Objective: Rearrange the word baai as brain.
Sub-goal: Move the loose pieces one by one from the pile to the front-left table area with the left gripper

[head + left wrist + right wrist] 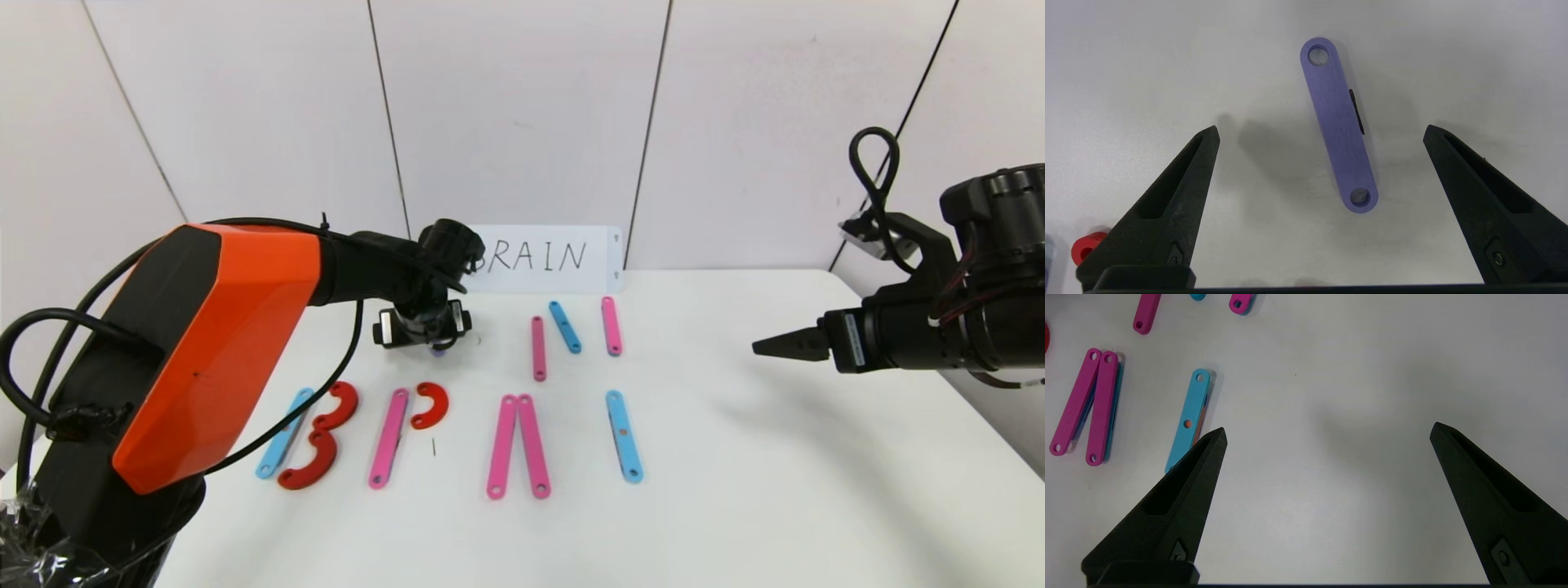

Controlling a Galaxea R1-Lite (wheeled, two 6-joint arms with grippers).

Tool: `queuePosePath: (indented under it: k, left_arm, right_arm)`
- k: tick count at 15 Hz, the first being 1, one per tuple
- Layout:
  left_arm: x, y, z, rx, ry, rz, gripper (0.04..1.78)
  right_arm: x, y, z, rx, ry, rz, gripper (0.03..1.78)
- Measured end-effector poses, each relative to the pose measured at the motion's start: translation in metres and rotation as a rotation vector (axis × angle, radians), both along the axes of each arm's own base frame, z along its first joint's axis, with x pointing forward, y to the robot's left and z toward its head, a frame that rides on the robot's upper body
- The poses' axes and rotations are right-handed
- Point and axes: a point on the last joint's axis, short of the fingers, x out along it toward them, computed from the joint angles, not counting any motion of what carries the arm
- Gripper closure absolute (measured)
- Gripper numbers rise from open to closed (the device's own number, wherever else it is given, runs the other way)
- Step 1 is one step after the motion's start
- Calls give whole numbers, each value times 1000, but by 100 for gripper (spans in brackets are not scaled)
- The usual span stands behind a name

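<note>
Purple holed strip point(1338, 124) flat on surface point(1126, 61), untouched between wide-spread left tool point(1321, 132) tips; from head view, nearly hidden beneath wrist.

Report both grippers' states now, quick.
Left gripper: open, holding nothing, above the purple strip lying on the table.
Right gripper: open, empty, over bare table at the right.

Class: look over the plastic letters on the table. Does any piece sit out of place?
Yes. A purple strip lies alone on the table under the open left tool, behind the front letter row and part of no letter. The A has no crossbar.
</note>
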Motion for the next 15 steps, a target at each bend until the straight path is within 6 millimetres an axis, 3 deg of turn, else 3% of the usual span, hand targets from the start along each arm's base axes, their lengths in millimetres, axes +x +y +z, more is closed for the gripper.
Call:
queuePosePath:
  k: [5, 8, 11, 15]
  left_arm:
    - [2, 3, -2, -1, 2, 9, 8]
    - [3, 4, -4, -7, 4, 16, 24]
    - [3, 4, -5, -7, 8, 15, 63]
    - [3, 4, -5, -9, 11, 11, 135]
  right_arm:
    - [0, 1, 0, 0, 1, 3, 7]
    - [0, 1, 0, 0, 1, 3, 7]
    - [0, 1, 0, 0, 1, 3, 7]
    - [0, 1, 0, -1, 1, 3, 7]
